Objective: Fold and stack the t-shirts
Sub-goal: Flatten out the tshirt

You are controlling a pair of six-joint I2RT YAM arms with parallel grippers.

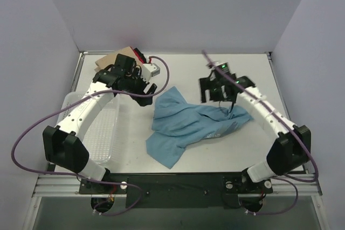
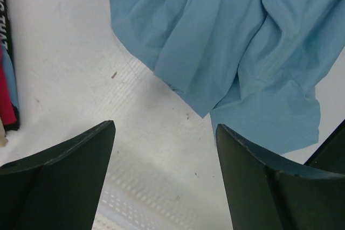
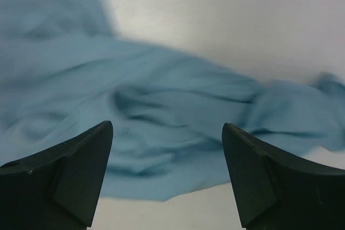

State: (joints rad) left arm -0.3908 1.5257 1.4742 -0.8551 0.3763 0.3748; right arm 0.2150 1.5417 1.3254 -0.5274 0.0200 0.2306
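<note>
blue t-shirt (image 1: 188, 122) | crumpled, long axis left-right | left claw (image 2: 164, 179), right claw (image 3: 167, 179) spread

- The loose t-shirt (image 1: 186, 125) lies in the middle of the table (image 1: 248, 68).
- The basket (image 1: 105, 133) sits to its left.
- The t-shirt pile (image 1: 121, 57) lies in the back left corner.
- The left gripper (image 1: 149, 91) hangs by the loose t-shirt's left edge.
- The right gripper (image 1: 215, 99) hangs over its right part.

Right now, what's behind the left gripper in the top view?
A tan tee with a red-and-black one at its right edge. The left gripper and its wrist cover their near parts, so whether they're neatly stacked is hidden.
</note>
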